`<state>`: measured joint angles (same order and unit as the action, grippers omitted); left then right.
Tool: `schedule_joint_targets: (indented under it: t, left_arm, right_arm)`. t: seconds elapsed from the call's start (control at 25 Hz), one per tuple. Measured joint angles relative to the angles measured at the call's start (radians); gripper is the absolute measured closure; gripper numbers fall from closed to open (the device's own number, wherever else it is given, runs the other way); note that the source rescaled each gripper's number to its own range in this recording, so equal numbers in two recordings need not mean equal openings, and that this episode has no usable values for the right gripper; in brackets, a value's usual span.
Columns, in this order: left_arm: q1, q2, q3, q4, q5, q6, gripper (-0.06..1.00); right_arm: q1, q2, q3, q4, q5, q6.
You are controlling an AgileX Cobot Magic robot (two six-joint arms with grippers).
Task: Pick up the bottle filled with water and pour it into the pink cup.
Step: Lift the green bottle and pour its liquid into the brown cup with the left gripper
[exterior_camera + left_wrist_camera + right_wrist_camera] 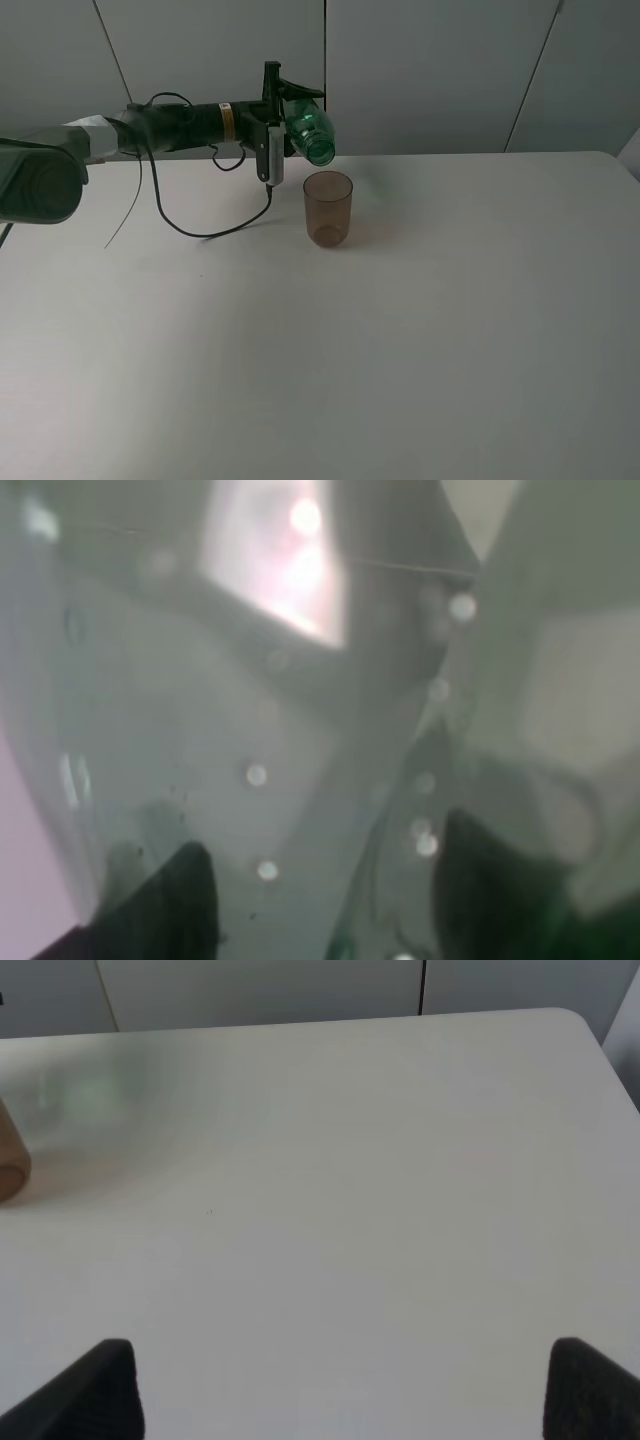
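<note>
Gripping from the left, at the far side of the scene: left gripper (pixel 283 108) part-closed around the body of a tall transparent green-tinted bottle (pixel 312 130), tipped neck-down. Just below its mouth, not touching, a small translucent brownish-pink cup (pixel 328 209), upright on the white table (pixel 450 330), far middle. Farther right, right gripper (pixel 340 1390) spread wide, holding nothing.

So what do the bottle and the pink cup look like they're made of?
The bottle: probably clear plastic, green-tinted and glossy; you see through it and it catches highlights. The pink cup: likely translucent plastic, brownish-pink, smooth; the table shows dimly through its wall. Glass can't be ruled out for either.
</note>
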<state>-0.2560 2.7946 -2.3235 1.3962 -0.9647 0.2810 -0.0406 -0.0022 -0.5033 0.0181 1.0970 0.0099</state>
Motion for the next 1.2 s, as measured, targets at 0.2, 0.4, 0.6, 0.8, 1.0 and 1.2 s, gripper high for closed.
schedule_joint_targets:
  t: [0.2, 0.4, 0.6, 0.8, 1.0, 1.2]
  left_arm:
    - [0.0, 0.0, 0.0, 0.0, 0.0, 0.051, 0.38]
    - [-0.002, 0.0, 0.0, 0.0, 0.0, 0.102, 0.38]
    - [-0.004, 0.0, 0.0, 0.0, -0.004, 0.124, 0.38]
    - [-0.004, -0.002, 0.0, 0.0, -0.007, 0.142, 0.38]
    - [-0.004, -0.01, 0.0, 0.0, -0.013, 0.154, 0.38]
    - [-0.004, -0.01, 0.0, 0.0, -0.013, 0.166, 0.38]
  right_arm:
    - [0.0, 0.0, 0.0, 0.0, 0.0, 0.0]
    - [0.0, 0.0, 0.0, 0.0, 0.0, 0.0]
    - [0.0, 0.0, 0.0, 0.0, 0.0, 0.0]
    - [0.0, 0.0, 0.0, 0.0, 0.0, 0.0]
    - [0.0, 0.0, 0.0, 0.0, 0.0, 0.0]
    - [0.0, 0.0, 0.0, 0.0, 0.0, 0.0]
